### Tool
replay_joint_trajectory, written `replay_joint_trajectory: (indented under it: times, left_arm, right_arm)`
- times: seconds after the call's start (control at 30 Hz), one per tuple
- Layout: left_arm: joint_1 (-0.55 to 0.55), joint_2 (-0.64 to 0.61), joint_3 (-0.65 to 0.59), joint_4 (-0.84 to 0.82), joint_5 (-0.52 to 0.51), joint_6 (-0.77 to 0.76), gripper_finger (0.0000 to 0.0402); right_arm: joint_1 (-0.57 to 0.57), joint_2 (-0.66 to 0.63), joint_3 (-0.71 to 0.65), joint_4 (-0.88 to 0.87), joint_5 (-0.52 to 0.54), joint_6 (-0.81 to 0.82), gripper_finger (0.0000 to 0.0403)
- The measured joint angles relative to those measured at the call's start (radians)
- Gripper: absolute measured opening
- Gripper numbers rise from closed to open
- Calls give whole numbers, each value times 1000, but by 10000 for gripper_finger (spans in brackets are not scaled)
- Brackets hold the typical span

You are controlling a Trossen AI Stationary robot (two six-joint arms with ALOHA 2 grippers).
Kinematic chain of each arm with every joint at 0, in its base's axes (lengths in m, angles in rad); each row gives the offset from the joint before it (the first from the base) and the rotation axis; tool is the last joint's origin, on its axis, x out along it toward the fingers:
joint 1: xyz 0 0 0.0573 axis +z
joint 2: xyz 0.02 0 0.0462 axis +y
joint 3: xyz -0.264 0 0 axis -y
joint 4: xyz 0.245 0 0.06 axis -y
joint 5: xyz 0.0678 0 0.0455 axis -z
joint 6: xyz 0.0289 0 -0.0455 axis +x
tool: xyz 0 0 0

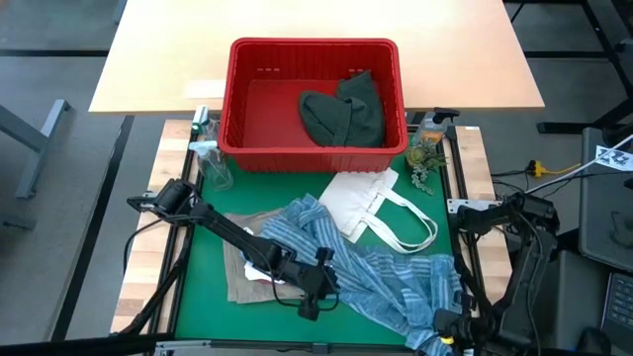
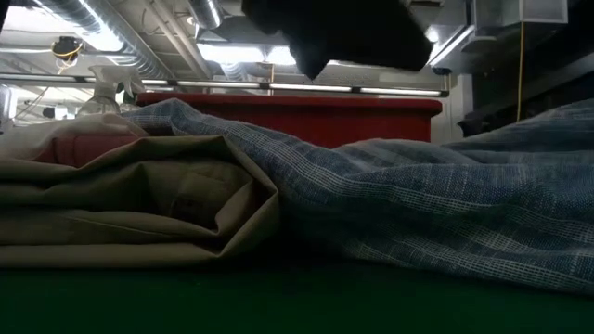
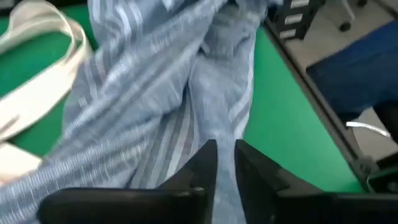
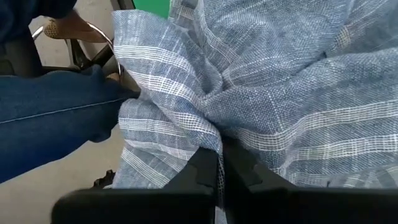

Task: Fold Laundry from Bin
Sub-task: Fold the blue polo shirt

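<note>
The blue-white striped shirt [image 1: 376, 272] lies crumpled on the green mat, from its middle to the near right corner. My left gripper [image 1: 315, 297] hovers at the shirt's near left part, its fingers a narrow gap apart [image 3: 225, 165]. My right gripper [image 1: 447, 331] is shut on the shirt at the mat's near right corner. A tan garment [image 1: 242, 282] lies folded under the left arm. The red bin [image 1: 315, 44] stands at the far side with a dark green garment [image 1: 346, 114] inside. My left gripper's fingers stand just over a lengthwise fold of the shirt [image 3: 214, 118], slanting down toward the right; I cannot tell whether they touch it. My right gripper pinches a gathered bunch of the shirt [image 4: 214, 134] between its two fingers, from above and pointing down. Creases fan out from the fingertips. The rest of the shirt lies on the mat.
A flat white tote bag [image 1: 366, 203] lies between the bin and the shirt. A spray bottle [image 1: 208, 148] stands left of the bin and small items [image 1: 425, 148] right of it. A person's leg in jeans [image 4: 56, 112] is beside the table's near right corner.
</note>
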Motion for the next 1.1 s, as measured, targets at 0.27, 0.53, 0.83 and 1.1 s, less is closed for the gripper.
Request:
replay_joint_trajectory:
  times: [0.27, 0.53, 0.83, 1.1]
  left_arm:
    - [19, -12, 0, 95, -110, 1, 115]
    - [80, -114, 0, 68, -204, -82, 127]
    - [194, -213, 0, -133, -307, -306, 108]
    - [275, -186, -1, -264, -172, -371, 101]
  right_arm:
    - [-1, 0, 0, 7, -11, 0, 5]
    - [-1, 0, 0, 7, -44, 6, 43]
    - [-1, 0, 0, 4, -61, 6, 127]
    - [-1, 0, 0, 5, -214, 4, 131]
